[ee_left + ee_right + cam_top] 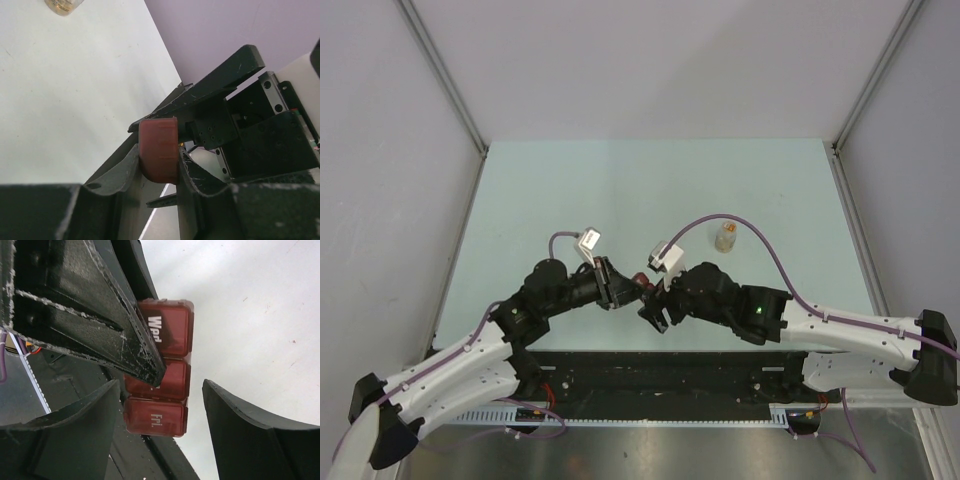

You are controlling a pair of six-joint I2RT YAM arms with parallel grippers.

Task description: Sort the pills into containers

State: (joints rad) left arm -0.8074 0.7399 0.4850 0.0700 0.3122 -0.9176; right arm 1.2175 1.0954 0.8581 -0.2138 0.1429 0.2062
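The work surface is a pale green table (570, 190) enclosed by plain grey walls (650, 70). Both arm bases are bolted at the near edge, and the arms are angled inward to meet just ahead of the bases, near the table's centre line.

On the left, the left gripper (159, 155) is clamped fully down on one short end of the pill box (165, 335). In the left wrist view, the rounded dark red end of the box is seen pinched between the two curved fingers (122, 172). The box is thus held in the air, between the two grippers, not resting on the table.

In the right wrist view, three lidded compartments are seen in a row. The lids at the two ends are marked "Wed" and "Fri"; the middle lid is crossed by a black finger of the left gripper, and its marking is hidden.

The right gripper (161, 381) is held with its jaws wide apart. The "Fri" end of the box lies between the two fingertips, just beside one finger and clear of the other; nothing is gripped.

Further right, well apart from both grippers, a small clear bottle (725, 238) stands upright on the table. Tan contents are visible inside it; these are possibly the pills, but single pellets cannot be made out.
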